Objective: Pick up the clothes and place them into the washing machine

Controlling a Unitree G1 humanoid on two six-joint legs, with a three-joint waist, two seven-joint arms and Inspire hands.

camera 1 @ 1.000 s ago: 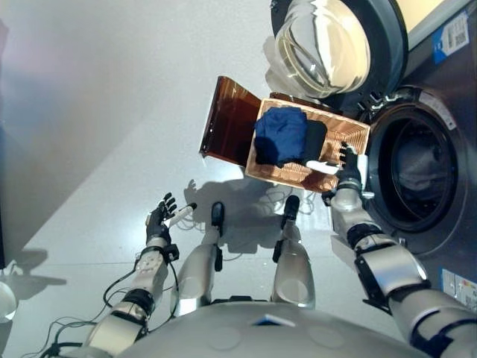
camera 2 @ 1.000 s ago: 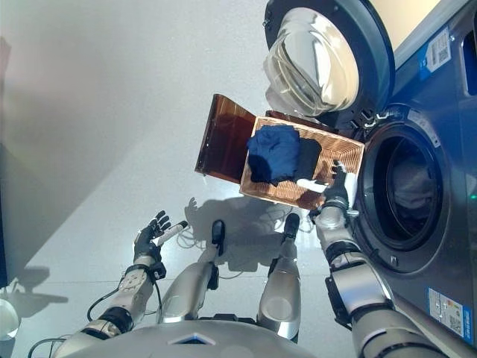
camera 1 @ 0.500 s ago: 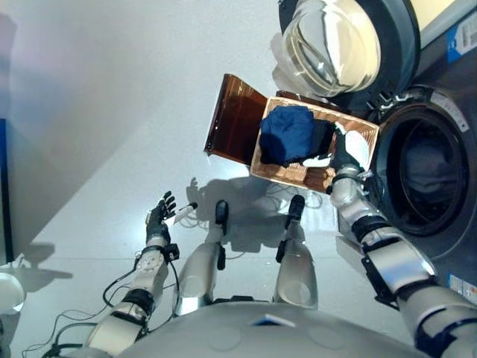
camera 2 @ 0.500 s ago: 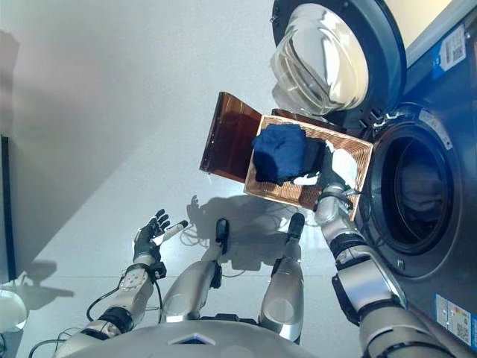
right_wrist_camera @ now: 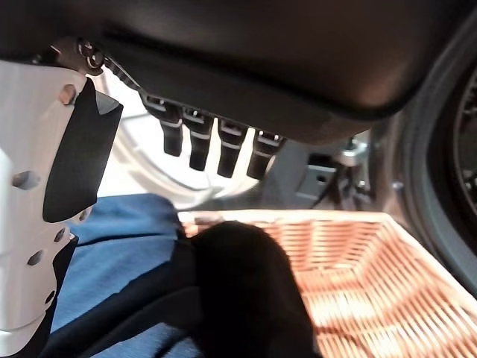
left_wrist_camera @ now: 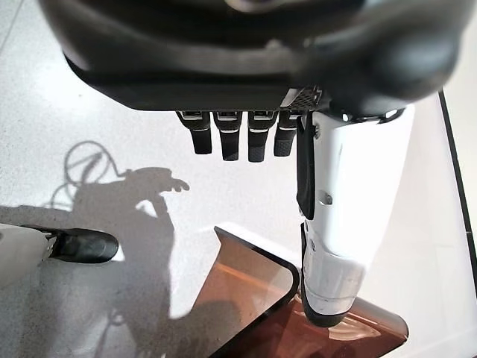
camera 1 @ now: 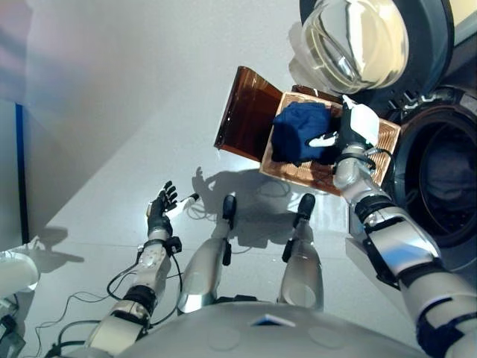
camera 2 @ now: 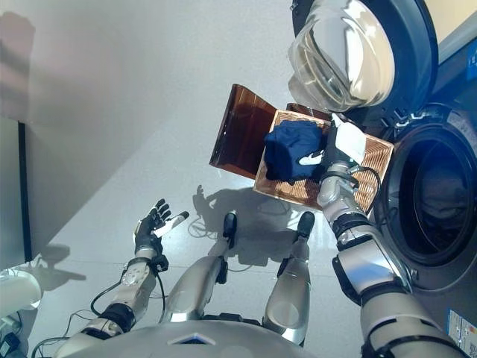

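Blue clothes (camera 1: 300, 132) and a black garment (right_wrist_camera: 250, 287) lay in the wicker basket (camera 1: 381, 142) on the floor, just beside the washing machine (camera 1: 447, 186) with its door (camera 1: 358, 41) swung open. Right robot hand (camera 1: 346, 134) hovered over the basket above the black garment, fingers straight, released, grasping nothing. Left robot hand (camera 1: 160, 209) hung low over the floor, well apart from the basket, fingers relaxed and empty.
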